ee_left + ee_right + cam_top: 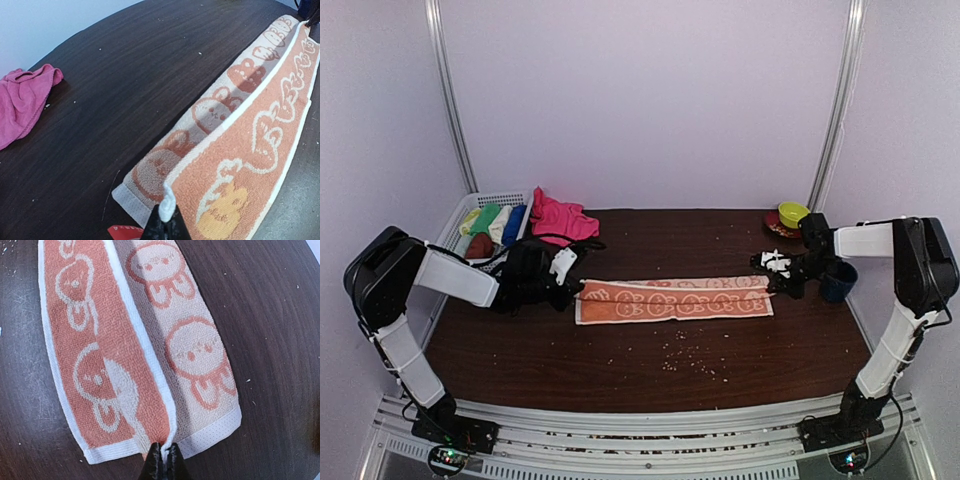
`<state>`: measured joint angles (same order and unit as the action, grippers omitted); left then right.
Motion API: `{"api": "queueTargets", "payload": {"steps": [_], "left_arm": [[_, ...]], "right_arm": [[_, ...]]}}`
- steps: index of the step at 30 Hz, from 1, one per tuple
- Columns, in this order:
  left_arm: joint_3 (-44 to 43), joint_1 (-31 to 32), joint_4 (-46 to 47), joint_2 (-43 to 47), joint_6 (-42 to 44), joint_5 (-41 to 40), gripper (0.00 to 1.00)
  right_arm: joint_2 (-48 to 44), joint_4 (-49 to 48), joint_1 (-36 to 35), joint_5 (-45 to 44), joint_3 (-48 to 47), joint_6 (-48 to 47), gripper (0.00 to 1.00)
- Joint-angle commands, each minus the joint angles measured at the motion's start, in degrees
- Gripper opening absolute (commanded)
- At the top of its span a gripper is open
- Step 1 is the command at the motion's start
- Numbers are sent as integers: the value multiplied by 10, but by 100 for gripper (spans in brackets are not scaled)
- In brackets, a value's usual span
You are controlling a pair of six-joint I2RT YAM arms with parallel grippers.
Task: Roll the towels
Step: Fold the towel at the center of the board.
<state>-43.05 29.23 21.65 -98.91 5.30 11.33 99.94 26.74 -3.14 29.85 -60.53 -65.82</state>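
Note:
A peach-orange towel (672,299) with pale rabbit patterns lies stretched across the middle of the table, its far long side folded over toward the centre. My left gripper (563,287) is shut on the white corner of that fold at the towel's left end (167,207). At the right end my right gripper (775,283) is shut on the fold's white hem (169,446). A hot pink towel (560,217) lies crumpled at the back left, also seen in the left wrist view (22,102). Green, blue, cream and brown towels (492,226) sit in the basket.
A white mesh basket (456,222) stands at the back left corner. A yellow-green bowl on a dark red dish (790,216) and a dark blue cup (839,280) stand at the right. Pale crumbs (685,360) dot the front of the dark wooden table (620,360).

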Motion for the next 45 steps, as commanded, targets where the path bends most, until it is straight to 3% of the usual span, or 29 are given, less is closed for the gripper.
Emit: {"api": "queueTargets", "payload": {"steps": [1, 4, 8, 12, 15, 20, 25, 26, 33, 35, 41, 43, 45], "left_arm": [[-5, 0, -11, 9, 2, 8, 0], [-5, 0, -22, 13, 1, 12, 1], [6, 1, -27, 29, -6, 21, 10], [27, 1, -23, 57, -18, 25, 36], [40, 2, -22, 77, -22, 23, 49], [55, 2, -26, 104, -27, 14, 61], [82, 1, -9, 149, -44, 0, 95], [84, 2, -9, 157, -49, -12, 97], [50, 2, -35, 128, -92, -115, 98], [29, 2, -45, 100, -104, -124, 98], [-37, 11, -64, 28, -134, -175, 98], [-60, 16, -73, 6, -138, -199, 98], [-83, 24, -84, -14, -138, -226, 98]], "right_arm": [[-11, 5, -4, -21, 8, -12, 5], [-13, 11, -5, -25, 10, -19, 9], [-15, 18, -5, -29, 12, -32, 18], [-17, 25, -6, -39, 10, -36, 26], [-19, 42, -6, -39, 4, -45, 31], [-28, 71, -6, -51, -3, -60, 42], [-39, 114, -6, -82, -15, -64, 56], [-40, 125, -5, -86, -21, -62, 58], [-31, 165, 4, -76, -76, 2, 63], [-31, 154, 5, -69, -89, 47, 76], [-38, 97, -2, -46, -109, 226, 80], [-47, 41, -14, -90, -95, 290, 98], [-47, -6, -26, -132, -85, 326, 100]]}}
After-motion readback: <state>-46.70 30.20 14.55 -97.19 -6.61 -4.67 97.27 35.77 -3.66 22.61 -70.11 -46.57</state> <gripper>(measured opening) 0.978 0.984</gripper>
